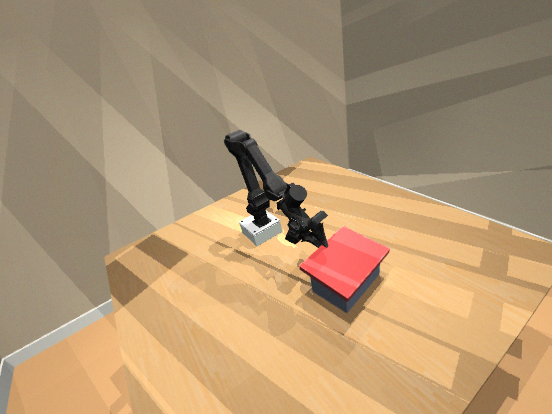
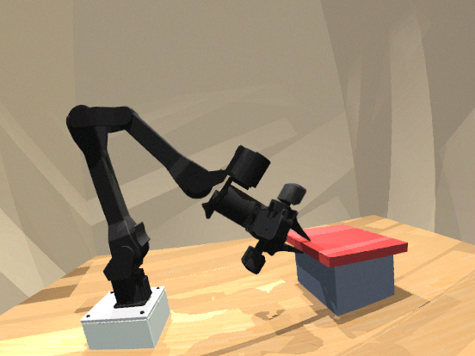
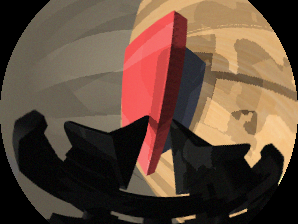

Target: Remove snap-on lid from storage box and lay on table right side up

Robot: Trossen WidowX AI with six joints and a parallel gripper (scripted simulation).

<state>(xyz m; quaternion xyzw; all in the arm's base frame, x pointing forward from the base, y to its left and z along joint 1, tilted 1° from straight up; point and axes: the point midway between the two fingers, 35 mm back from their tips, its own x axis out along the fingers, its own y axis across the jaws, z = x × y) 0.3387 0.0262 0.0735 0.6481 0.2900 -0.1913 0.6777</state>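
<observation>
The red lid lies across the top of the dark blue-grey storage box, overhanging its sides, and looks about level. Whether it is fully snapped down cannot be told. The box stands upright on the table. My gripper is shut on the lid's rim on the side nearest the arm's base. One finger is on top of the rim and the other is under the overhang. The lower finger is mostly hidden in the top view.
The arm's white base block stands on the wooden table, a short way from the box. The arm reaches out from it toward the box. Walls stand behind the table.
</observation>
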